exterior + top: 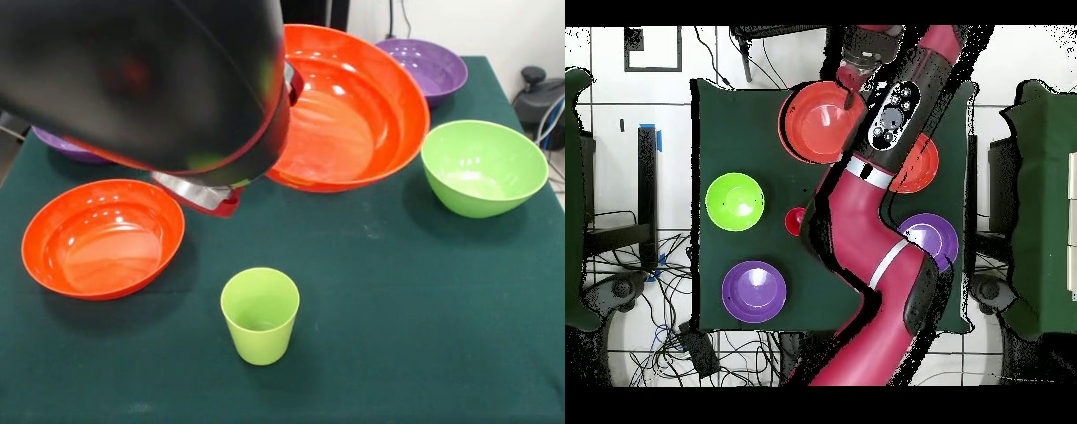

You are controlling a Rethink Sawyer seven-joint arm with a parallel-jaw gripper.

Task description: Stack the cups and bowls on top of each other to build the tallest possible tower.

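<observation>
Above table's green cloth (pixel 397 291), gripper (pixel 853 82) holds large orange bowl (pixel 353 110) tilted by rim; light green cup (pixel 259 314) upright, alone, nearby.

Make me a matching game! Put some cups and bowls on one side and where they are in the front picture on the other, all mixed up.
Things:
1. light green cup
2. light green bowl
3. flat orange bowl
4. tilted orange bowl

Places in the front view:
A. left side
B. top middle
C. bottom middle
D. right side

Pairs: 1-C, 2-D, 3-A, 4-B
</observation>
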